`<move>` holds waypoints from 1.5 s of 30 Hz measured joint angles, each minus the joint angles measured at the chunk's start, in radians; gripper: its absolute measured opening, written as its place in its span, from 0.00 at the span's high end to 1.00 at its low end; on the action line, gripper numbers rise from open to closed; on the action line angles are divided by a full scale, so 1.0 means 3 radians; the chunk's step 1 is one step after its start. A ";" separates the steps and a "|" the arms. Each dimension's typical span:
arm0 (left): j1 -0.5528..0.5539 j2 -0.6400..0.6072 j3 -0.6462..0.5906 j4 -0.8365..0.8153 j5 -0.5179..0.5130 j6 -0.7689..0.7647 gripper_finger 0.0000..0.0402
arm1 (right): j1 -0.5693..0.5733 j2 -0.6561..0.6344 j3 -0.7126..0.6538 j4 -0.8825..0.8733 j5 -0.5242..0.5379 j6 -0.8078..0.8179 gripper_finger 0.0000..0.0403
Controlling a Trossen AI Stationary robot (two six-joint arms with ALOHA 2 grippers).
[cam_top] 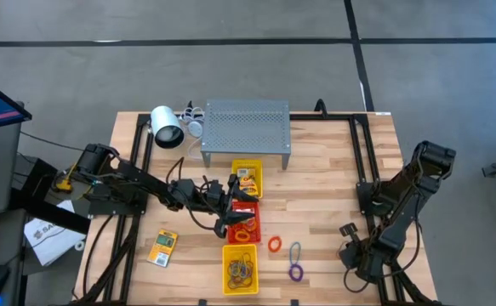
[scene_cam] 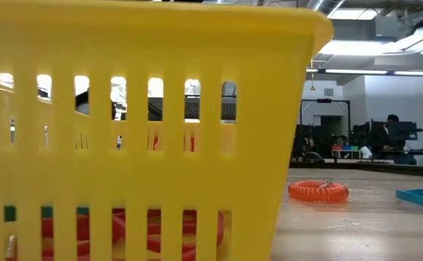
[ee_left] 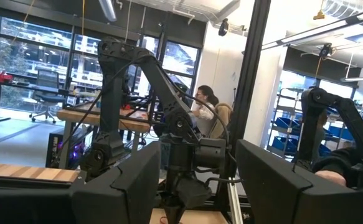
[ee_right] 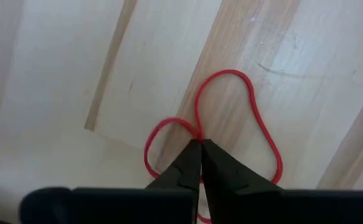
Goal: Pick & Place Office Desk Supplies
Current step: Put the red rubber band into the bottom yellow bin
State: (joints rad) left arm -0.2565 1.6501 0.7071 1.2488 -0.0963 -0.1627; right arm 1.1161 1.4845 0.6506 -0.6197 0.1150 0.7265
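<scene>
My left gripper [cam_top: 230,212] [ee_left: 197,186] hovers open at the left edge of the red tray [cam_top: 246,223], which holds orange rings. Nothing shows between its fingers. My right gripper [cam_top: 348,231] [ee_right: 201,144] points down at the table's right side, shut on a thin red rubber band [ee_right: 256,118]. A yellow card packet [cam_top: 163,246] lies flat on the wood at the left. An orange coil ring [cam_top: 275,245] [scene_cam: 318,191], a blue loop [cam_top: 294,251] and a purple loop [cam_top: 295,272] lie on the table right of the trays. My right gripper pinches the red rubber band between its two fingertips at the point where the loop crosses itself [ee_right: 197,132]. The fingers come from above, pointing down. The band lies slack on the wood, one lobe [ee_right: 231,74] spread out beyond the tips.
A far yellow tray [cam_top: 248,178] holds card packets; a near yellow tray [cam_top: 240,268] [scene_cam: 124,130] holds brown bands and fills the low view. A grey perforated stand [cam_top: 246,127] and a white cylinder [cam_top: 167,127] stand at the far edge. People sit in the room beyond.
</scene>
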 joint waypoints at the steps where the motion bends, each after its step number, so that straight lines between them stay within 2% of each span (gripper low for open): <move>1: 0.0000 0.0000 0.0000 0.0000 0.0000 0.0000 0.49 | -0.0009 -0.0001 0.0000 0.0000 -0.0001 -0.0001 0.98; 8: 0.0000 0.0000 0.0000 0.0001 0.0000 0.0000 0.49 | -0.0073 -0.0141 0.0012 -0.0054 0.0036 -0.0046 1.00; 14: 0.0000 0.0000 0.0000 0.0001 0.0000 0.0000 0.49 | -0.0146 -0.0507 0.0041 -0.0160 0.0122 -0.0053 1.00; 29: -0.0001 0.0000 0.0000 -0.0050 0.0000 0.0000 0.49 | -0.0197 -0.1332 0.0047 -0.0147 0.0603 -0.0168 1.00; 37: -0.0002 0.0000 0.0000 -0.0075 0.0000 -0.0011 0.49 | -0.0350 -0.1465 0.0050 -0.0053 0.0705 -0.0418 1.00; 41: -0.0003 0.0000 0.0000 -0.0182 0.0000 -0.0085 0.49 | -0.0496 -0.1465 0.0052 0.0169 0.0744 -0.0717 1.00; 45: -0.0003 -0.0001 0.0000 -0.0253 0.0000 -0.0158 0.49 | -0.0631 -0.1465 0.0053 0.0181 0.0689 -0.0876 1.00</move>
State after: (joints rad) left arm -0.2573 1.6497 0.7071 1.1728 -0.0963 -0.2101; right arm 0.9268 1.0451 0.6666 -0.5655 0.3216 0.4637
